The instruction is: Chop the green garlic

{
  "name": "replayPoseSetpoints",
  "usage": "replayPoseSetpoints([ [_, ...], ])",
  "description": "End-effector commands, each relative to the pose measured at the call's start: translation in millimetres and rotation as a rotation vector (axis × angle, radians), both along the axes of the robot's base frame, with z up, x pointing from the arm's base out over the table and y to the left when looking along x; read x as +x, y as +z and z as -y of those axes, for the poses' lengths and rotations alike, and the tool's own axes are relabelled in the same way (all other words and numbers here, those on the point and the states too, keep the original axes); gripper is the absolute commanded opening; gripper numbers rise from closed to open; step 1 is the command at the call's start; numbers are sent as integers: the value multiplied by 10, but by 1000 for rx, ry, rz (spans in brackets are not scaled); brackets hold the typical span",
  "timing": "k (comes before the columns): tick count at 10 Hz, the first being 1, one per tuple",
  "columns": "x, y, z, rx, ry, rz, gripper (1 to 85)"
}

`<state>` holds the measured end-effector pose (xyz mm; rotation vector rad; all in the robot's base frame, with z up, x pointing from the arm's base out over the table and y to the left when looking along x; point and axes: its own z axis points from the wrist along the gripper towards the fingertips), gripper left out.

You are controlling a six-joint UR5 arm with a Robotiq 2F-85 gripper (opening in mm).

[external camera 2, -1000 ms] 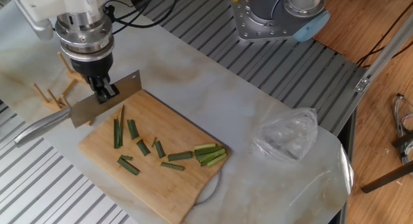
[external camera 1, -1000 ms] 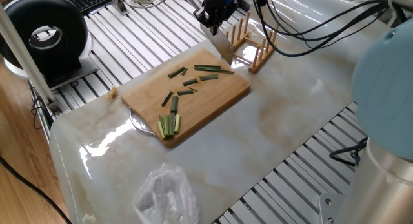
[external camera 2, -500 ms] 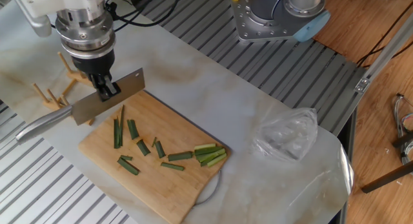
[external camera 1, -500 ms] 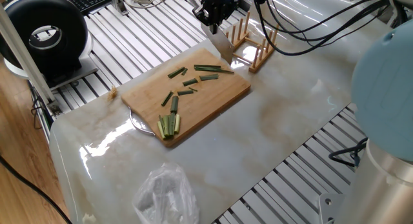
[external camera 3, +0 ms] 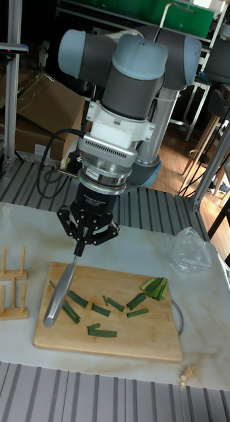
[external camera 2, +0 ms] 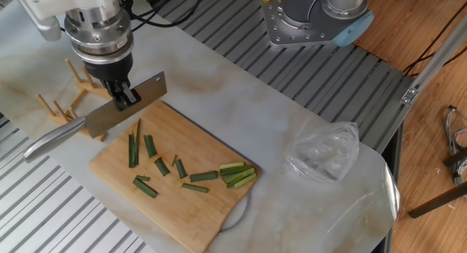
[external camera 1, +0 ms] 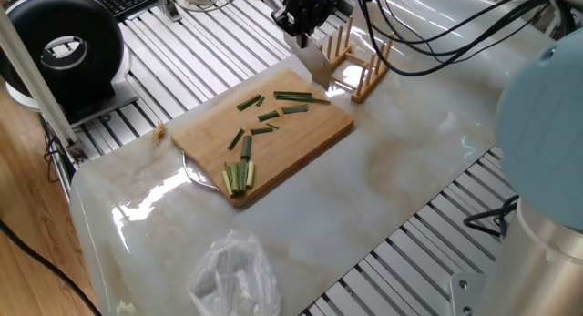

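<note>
Several pieces: the green garlic (external camera 2: 133,149) lies chopped in short dark-green segments across the bamboo cutting board (external camera 2: 211,224) on the tabletop (external camera 2: 241,107); none is under the blade.
Longest piece: one thin stalk near the board's far end, just below the cleaver (external camera 2: 124,106) in the other fixed view.
Its long axis: diagonal to the board, about midway between its short and long edges; in one fixed view the same piece (external camera 1: 301,96) points toward the wooden rack (external camera 1: 360,66).
Other segments: scattered at mixed angles mid-board, some roughly parallel to one another.
Paler bundle: yellow-green sticks (external camera 2: 238,173) sit together at the board's near end, apart from the dark pieces.
Hand: the hand (external camera 2: 122,97) pinches the cleaver by the spine, fingers pressed onto the blade; the handle juts out sideways over the board's edge.
Blade height: raised clear of the board, touching nothing.
Risk one: a chop beside the long stalk misses it, because the stalk is thin and the blade sits off to one side of it.
Risk two: the blade could twist in the pinch on impact, since the grip is narrow and the handle hangs free.
Risk three: loose segments may skid or flick off the board.
Risk four: the swinging handle could knock the rack, which stands near.
</note>
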<state>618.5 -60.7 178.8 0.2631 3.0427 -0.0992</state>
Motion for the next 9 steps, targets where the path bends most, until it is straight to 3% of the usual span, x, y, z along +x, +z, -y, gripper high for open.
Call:
replayPoseSetpoints([
  [1,-145,32,120,-39,110,-48,13],
  [5,-17,34,39,-11,67,3,13],
  [9,-17,36,18,-1,62,5,13],
])
